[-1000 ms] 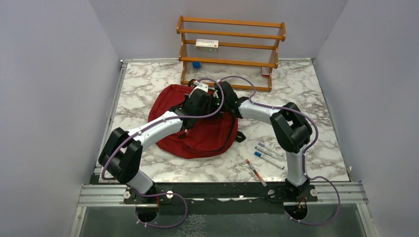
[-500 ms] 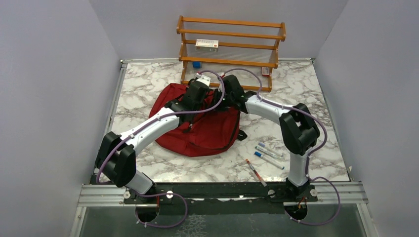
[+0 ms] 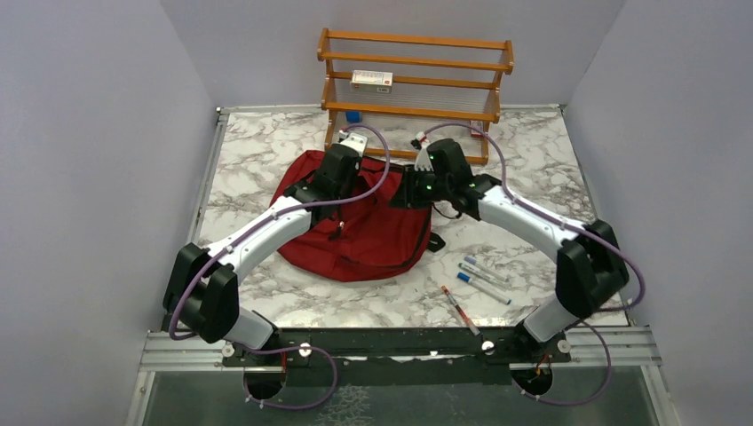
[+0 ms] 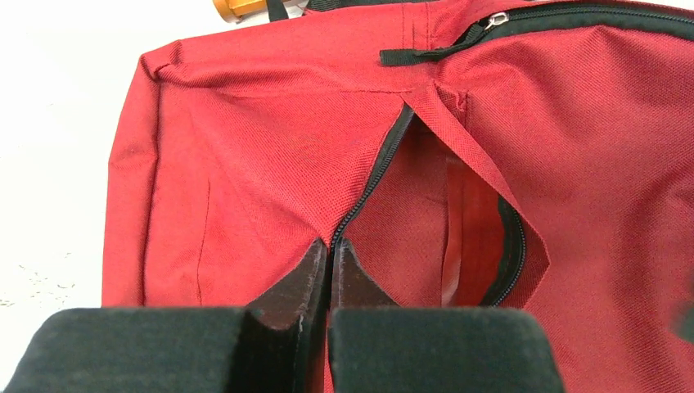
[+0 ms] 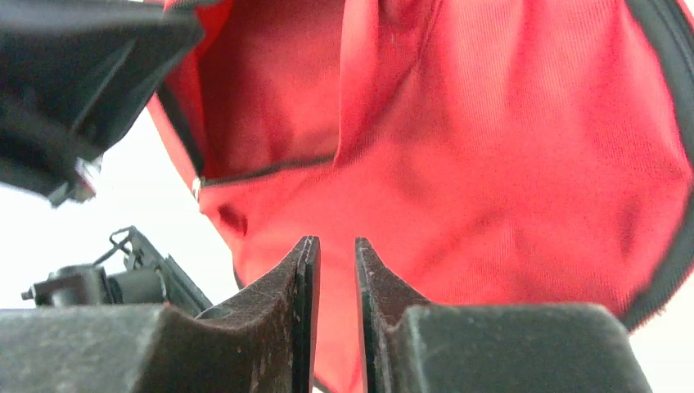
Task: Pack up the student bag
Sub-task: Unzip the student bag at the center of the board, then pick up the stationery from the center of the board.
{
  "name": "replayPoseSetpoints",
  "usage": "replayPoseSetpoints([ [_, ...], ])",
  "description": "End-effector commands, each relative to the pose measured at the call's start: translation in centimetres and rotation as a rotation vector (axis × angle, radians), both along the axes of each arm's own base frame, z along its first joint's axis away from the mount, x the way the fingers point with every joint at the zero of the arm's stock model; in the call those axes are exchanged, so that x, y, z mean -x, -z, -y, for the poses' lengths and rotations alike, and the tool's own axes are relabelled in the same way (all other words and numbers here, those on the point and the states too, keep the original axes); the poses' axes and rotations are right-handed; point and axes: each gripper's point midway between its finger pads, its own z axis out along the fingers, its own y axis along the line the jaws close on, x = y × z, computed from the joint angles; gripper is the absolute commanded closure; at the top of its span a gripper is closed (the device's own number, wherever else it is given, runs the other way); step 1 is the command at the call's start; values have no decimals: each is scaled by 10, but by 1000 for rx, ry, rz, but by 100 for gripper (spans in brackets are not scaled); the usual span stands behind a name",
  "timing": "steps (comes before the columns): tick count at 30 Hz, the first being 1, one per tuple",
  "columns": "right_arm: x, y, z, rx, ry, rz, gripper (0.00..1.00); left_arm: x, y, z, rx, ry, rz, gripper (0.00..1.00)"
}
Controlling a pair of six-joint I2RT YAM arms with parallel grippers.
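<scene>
The student bag (image 3: 373, 240) lies mid-tabletop (image 3: 266, 151). The left claw (image 4: 330, 246) is pinched shut on its zipper (image 4: 372, 176), which runs toward 12 o'clock. The right claw (image 5: 335, 241), barely parted and empty, hovers at the bag's 1 o'clock side.

Surface: white and grey marbled table (image 3: 266, 151), metal rail along the near edge.
Centre: student bag (image 3: 373, 244), dark red, lying flat on the marble.
Near right: cluster of blue-tipped markers (image 3: 484, 275) just right of the bag; a red-tipped marker (image 3: 460, 309) lies apart, nearer the rail.
Far edge: wooden rack (image 3: 413, 62), standing upright.
Rack contents: white box (image 3: 371, 80) on the middle tier; small blue item (image 3: 353, 116) lower left; small red-and-white item (image 3: 478, 129) lower right.
</scene>
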Motion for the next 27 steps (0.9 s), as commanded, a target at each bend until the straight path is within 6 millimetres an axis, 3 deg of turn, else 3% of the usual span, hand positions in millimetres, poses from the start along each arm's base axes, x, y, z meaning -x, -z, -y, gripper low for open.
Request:
replayPoseSetpoints([
  [1, 31, -13, 45, 89, 69, 21, 72, -7, -21, 6, 111, 16, 78, 100],
  [8, 92, 2, 120, 289, 197, -90, 65, -7, -17, 6, 129, 29, 79, 100],
  [11, 116, 8, 142, 358, 239, -170, 62, -6, -16, 8, 139, 37, 83, 100],
  [16, 144, 14, 158, 385, 264, -243, 57, -7, -14, 8, 159, 37, 90, 100],
  [22, 174, 48, 170, 446, 262, -336, 52, -9, -10, 5, 181, 32, 84, 100],
  [27, 187, 68, 172, 470, 259, -364, 50, -9, -4, 5, 203, 31, 67, 100],
])
